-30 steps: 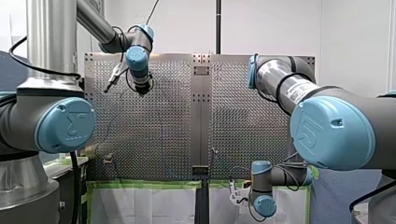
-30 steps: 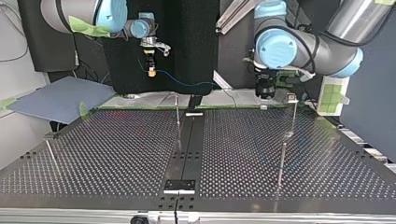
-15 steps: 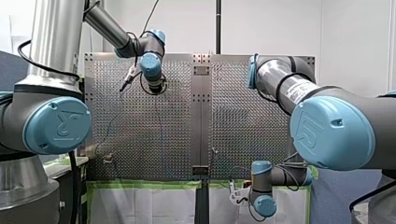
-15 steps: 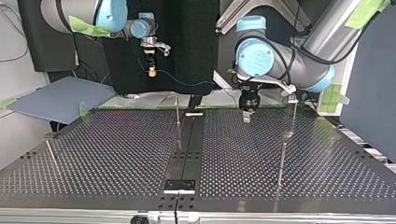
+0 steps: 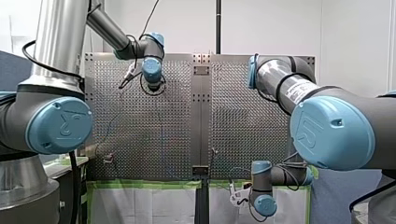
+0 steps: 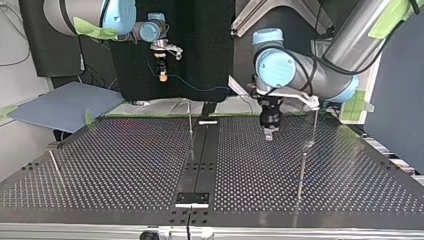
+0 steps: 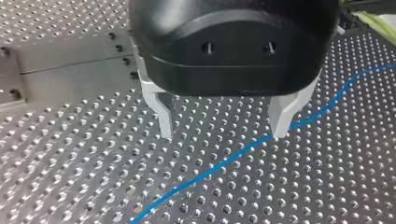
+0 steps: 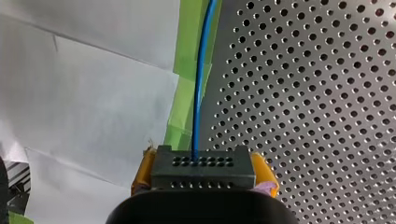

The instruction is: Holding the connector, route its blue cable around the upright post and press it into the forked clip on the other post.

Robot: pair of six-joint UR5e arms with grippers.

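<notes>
Counter [image 6: 125, 165]: perforated plate, largely open, with thin posts the only obstructions.

My left hand [image 7: 223, 133]: low over the plate, right of centre in the top view. Fingers spread, gripping nothing. Judged poised to pinch and steer the slack.

My right hand [image 6: 162, 75]: raised beyond the top view's far edge, yellow pads pinching the connector [image 8: 203, 168]. Judged to anchor that end.

Upright post [image 6: 190, 125]: near centre, room all round.

Blue cable [image 7: 219, 168]: leaves the connector and crosses the plate beneath the left hand, beside one fingertip. No wrap round the post is evident.
</notes>
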